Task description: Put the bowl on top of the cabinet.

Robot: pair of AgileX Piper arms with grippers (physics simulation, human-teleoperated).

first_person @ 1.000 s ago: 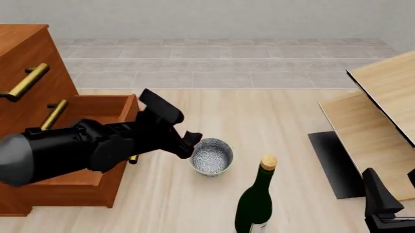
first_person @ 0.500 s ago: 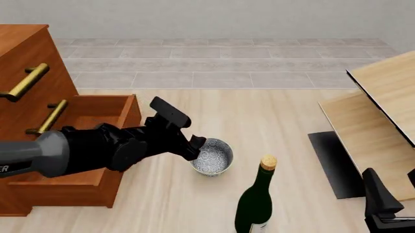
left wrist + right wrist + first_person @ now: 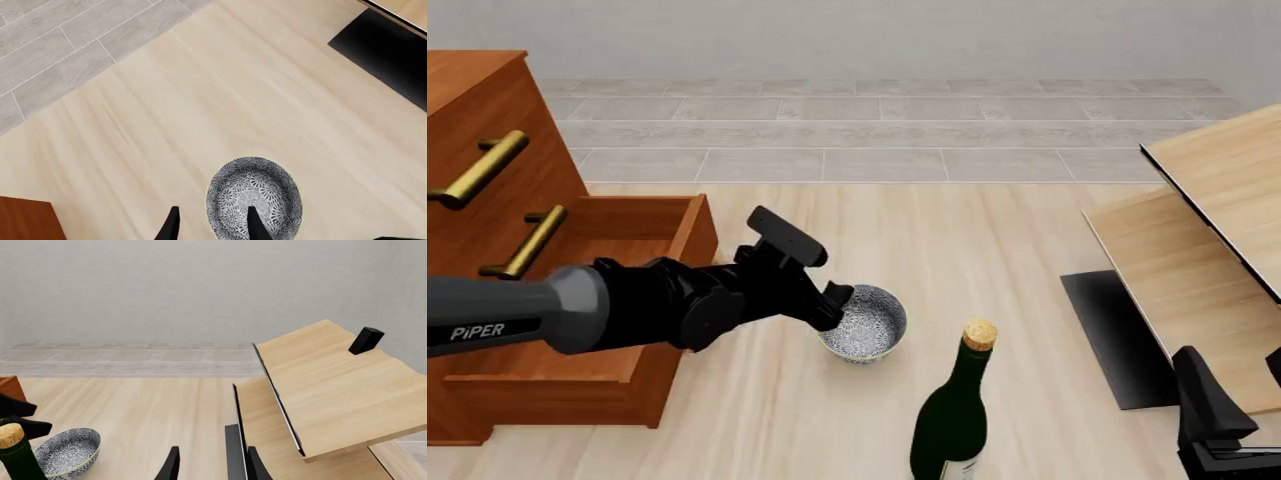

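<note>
your left tool [image 3: 834, 303] is above the bowl [image 3: 864, 322] rim.
tool spread, one finger over the bowl, one outside, not clenched. the bowl sits mid-counter, beside the cabinet's [image 3: 487, 170] open drawer, bottle [image 3: 953, 415] nearer you. right tool [image 3: 209, 466] released, at the near right corner.

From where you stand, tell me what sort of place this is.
Probably a simulated room set up for a household tidying exercise, not a real home. A wooden cabinet with brass handles and an open drawer stands on a pale wood surface, with a speckled bowl and a corked bottle nearby and grey tiles beyond.
</note>
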